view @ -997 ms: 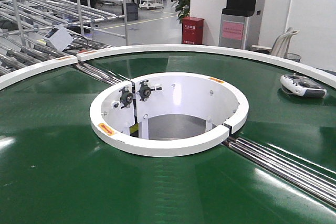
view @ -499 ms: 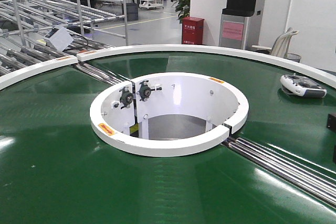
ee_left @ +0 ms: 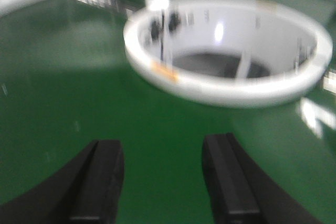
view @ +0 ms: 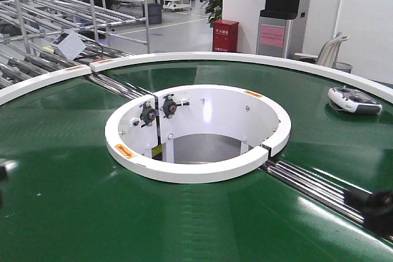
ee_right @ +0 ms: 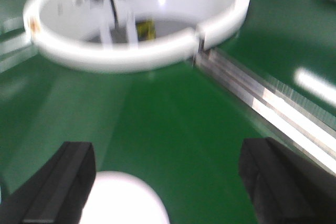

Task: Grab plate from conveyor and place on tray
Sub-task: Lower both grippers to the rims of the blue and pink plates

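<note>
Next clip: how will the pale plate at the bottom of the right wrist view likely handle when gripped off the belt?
The plate looks smooth and bright, so it may slip between the jaws. It seems to lie flat on the conveyor, so it probably won't roll, though an edge grip could tip it. Its clean rounded outline suggests stiffness, but blur hides more.

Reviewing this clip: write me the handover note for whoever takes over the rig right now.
The left hand is open and empty, over bare green belt of the conveyor.
The right hand is open wide and empty. The plate lies on the belt between its fingers, nearer one of them. It is blurred and only partly in the wrist view.
The tray is in no view.
Done: nothing gripped yet.
Left: close on the plate, lift it, carry it to the tray and set it down.
</note>
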